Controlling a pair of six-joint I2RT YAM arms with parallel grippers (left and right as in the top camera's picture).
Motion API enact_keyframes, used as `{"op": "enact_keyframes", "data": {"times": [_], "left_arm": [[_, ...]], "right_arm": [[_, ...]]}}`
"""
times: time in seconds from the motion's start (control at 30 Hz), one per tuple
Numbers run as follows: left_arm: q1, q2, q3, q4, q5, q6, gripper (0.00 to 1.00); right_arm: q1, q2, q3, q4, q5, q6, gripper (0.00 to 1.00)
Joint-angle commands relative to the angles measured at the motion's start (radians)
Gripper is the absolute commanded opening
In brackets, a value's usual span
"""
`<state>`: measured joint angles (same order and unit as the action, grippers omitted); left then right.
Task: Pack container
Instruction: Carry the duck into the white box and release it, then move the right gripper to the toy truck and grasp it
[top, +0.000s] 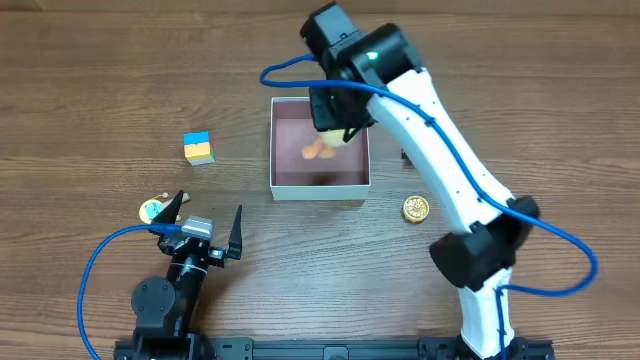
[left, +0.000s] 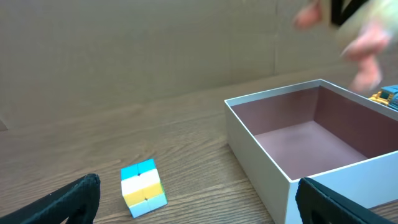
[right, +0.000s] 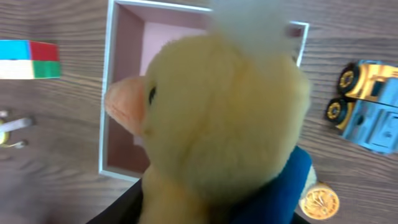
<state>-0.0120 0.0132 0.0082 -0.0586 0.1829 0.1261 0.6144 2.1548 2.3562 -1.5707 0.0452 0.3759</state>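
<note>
noted the container (top: 320, 192) near the middle of the counter (top: 100, 80): square, shallow, white outer walls and rim, dull pinkish-mauve lining on the inner walls and floor. confirmed thin upright walls and a flat floor from the left wrist view.

found the right jaws pinching a plush duck (right: 224, 124) and holding it over the container's inside. could not see the jaws themselves well, mostly hidden behind the plush in the right wrist view. recorded yellow fur, an orange beak and a blue garment at the neck. seen only as a blur from the left wrist, above the rim.

found the left jaws spread wide, gripping nothing, well above the near left of the counter and well apart from the container.

logged a multicoloured cube (top: 199, 148) on the counter left of the container, apart from it. logged a gold disc (top: 416, 209) near its right front corner, not touching. logged a yellow-and-blue toy truck (right: 367, 102) near its right wall. logged a small round yellow item (top: 152, 210) just beside the left jaws.
</note>
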Motion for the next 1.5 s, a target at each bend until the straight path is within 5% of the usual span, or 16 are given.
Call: {"op": "enact_keyframes", "data": {"times": [0.0, 0.2, 0.3, 0.37, 0.53, 0.8, 1.13, 1.47], "left_arm": [[0.007, -0.007, -0.003, 0.000, -0.007, -0.018, 1.00], [0.007, -0.007, -0.003, 0.000, -0.006, -0.018, 1.00], [0.007, -0.007, -0.004, 0.000, -0.006, -0.018, 1.00], [0.007, -0.007, -0.004, 0.000, -0.006, -0.018, 1.00], [0.007, -0.007, -0.004, 0.000, -0.006, -0.018, 1.00], [0.007, -0.007, -0.004, 0.000, -0.006, -0.018, 1.00], [0.007, -0.007, -0.003, 0.000, -0.006, -0.018, 1.00], [0.007, -0.007, -0.004, 0.000, -0.006, -0.018, 1.00]], "right_arm": [[0.016, 0.085, 0.019, 0.016, 0.030, 0.029, 0.38], [-0.009, 0.167, 0.015, 0.028, 0.029, 0.029, 0.49], [-0.013, 0.167, 0.012, 0.032, 0.029, 0.029, 0.85], [-0.013, 0.167, 0.012, 0.033, 0.030, 0.028, 1.00], [-0.062, 0.164, 0.057, -0.022, 0.051, 0.018, 1.00], [-0.393, 0.065, 0.197, -0.124, 0.027, -0.073, 1.00], [-0.479, 0.067, -0.256, -0.036, 0.006, -0.200, 1.00], [-0.428, 0.067, -0.393, 0.112, -0.047, -0.228, 1.00]]}}
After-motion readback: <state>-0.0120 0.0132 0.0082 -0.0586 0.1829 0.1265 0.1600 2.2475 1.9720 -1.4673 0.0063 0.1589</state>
